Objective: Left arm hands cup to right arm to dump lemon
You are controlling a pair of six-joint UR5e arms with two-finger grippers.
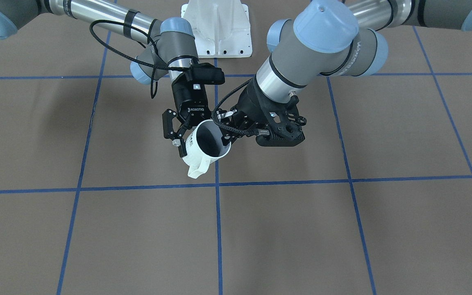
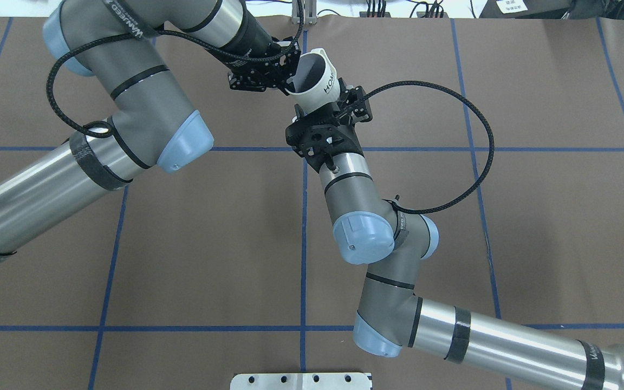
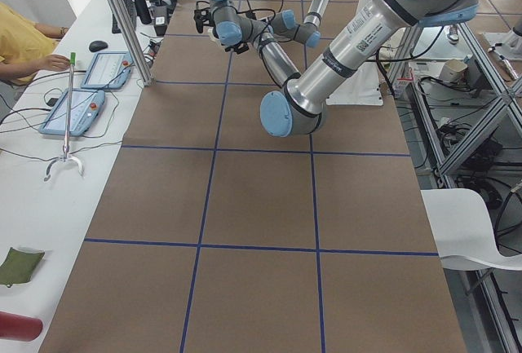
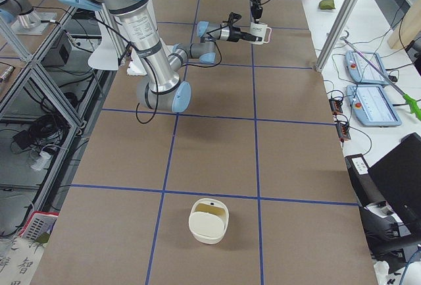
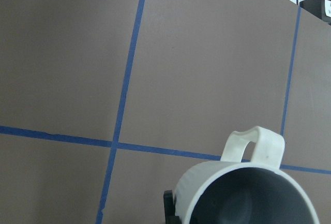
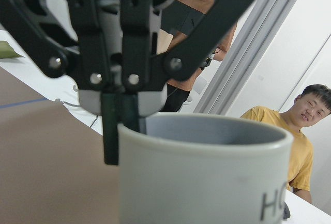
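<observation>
Though the right gripper (image 2: 329, 104) straddled the cup (image 2: 324, 81) with fingers spread, whether they pressed its sides could not be told. Just beyond, the cup hung tilted above the table (image 2: 534, 216), with the left gripper (image 2: 289, 82) clamped on its rim, one finger inside.

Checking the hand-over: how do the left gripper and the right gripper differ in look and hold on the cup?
The left gripper is a black open-frame build; the right gripper is solid and marked ROBOTIQ. The left gripper pinches the cup at its rim, one finger inside; the right gripper straddles the cup's body, and whether it grips is unclear. Both are black, at the raised cup.
</observation>
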